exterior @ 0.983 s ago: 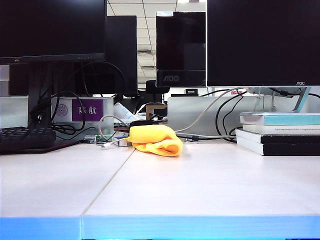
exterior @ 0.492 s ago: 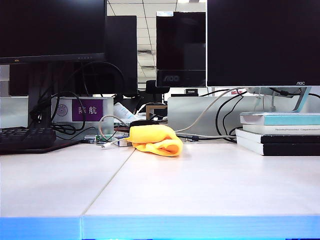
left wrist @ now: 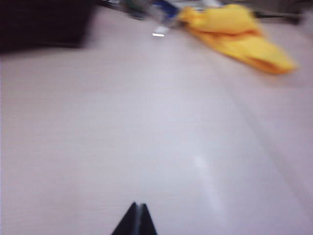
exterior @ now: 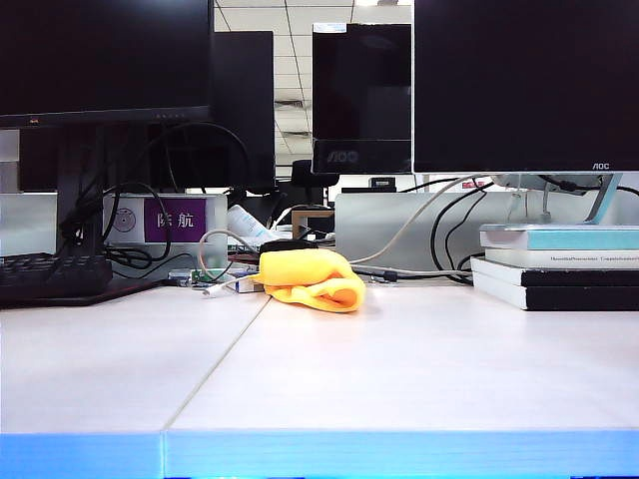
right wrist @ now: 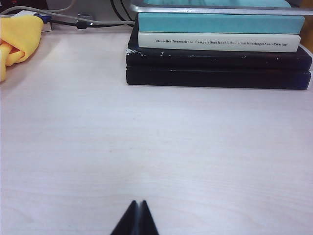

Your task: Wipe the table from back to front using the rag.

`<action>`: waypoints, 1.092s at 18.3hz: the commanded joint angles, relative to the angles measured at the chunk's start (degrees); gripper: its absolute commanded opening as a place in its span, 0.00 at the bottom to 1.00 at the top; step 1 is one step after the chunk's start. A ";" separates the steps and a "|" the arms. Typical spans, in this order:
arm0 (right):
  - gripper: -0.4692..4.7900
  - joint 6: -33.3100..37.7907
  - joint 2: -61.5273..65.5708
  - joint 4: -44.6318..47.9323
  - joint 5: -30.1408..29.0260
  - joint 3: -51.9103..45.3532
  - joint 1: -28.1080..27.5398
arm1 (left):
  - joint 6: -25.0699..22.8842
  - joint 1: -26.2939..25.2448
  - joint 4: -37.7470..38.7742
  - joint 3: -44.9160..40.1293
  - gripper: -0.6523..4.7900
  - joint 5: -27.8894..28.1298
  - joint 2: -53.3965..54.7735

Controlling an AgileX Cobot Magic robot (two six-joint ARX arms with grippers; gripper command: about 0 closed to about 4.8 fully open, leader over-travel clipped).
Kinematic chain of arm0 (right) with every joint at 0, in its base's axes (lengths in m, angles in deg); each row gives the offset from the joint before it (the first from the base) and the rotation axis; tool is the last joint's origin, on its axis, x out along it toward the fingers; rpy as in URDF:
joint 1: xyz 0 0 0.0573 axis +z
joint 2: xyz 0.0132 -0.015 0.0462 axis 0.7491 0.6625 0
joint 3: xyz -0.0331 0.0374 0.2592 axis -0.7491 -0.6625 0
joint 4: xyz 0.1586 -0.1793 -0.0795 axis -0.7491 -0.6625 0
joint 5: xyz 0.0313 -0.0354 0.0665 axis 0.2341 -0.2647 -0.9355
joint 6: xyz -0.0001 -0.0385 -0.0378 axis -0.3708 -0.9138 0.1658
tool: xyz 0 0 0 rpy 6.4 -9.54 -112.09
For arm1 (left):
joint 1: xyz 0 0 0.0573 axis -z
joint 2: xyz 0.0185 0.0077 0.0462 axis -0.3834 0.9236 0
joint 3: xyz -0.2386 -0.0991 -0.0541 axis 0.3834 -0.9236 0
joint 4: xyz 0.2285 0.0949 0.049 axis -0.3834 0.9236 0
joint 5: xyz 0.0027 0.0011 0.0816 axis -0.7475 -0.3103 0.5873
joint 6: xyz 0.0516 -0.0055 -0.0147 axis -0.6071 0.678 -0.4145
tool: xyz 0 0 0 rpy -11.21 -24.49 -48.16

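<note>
The rag (exterior: 308,279) lay bunched at the back of the table (exterior: 399,369), untouched. My left gripper (left wrist: 137,218) hung over bare tabletop, jaws pressed together and empty; my right gripper (right wrist: 137,215) likewise, near the books (right wrist: 217,49).

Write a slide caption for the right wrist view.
Shut right gripper over bare table, book stack ahead, yellow rag lying untouched.

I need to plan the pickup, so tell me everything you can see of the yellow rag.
The rag is a soft, bright yellow cloth with orange-tinted folds, bunched into a loose lump. It lies on the table near its back, beside cables, just right of the seam. Neither end effector touches it.
</note>
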 commanded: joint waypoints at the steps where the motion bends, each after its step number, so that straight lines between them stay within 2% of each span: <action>1: 0.09 0.15 -0.07 -0.59 0.09 -0.02 0.00 | -7.78 -6.38 -0.17 0.13 0.11 3.17 -0.09; 4: 0.09 0.15 -0.07 -0.57 0.09 -0.02 -0.04 | -10.86 -13.94 -0.74 -0.35 0.11 2.51 -1.18; 6: 0.09 0.15 -0.07 -0.57 0.09 -0.02 -0.07 | -13.60 -17.03 -2.97 -1.75 0.11 -1.55 -1.42; 10: 0.09 0.15 -0.07 -0.57 0.11 -0.02 -0.07 | -13.66 -17.53 -6.49 -4.31 0.11 -4.59 -1.42; 20: 0.09 0.15 -0.07 -0.55 0.24 -0.02 -0.09 | -13.38 -17.55 -8.04 -4.92 0.11 -4.48 -1.42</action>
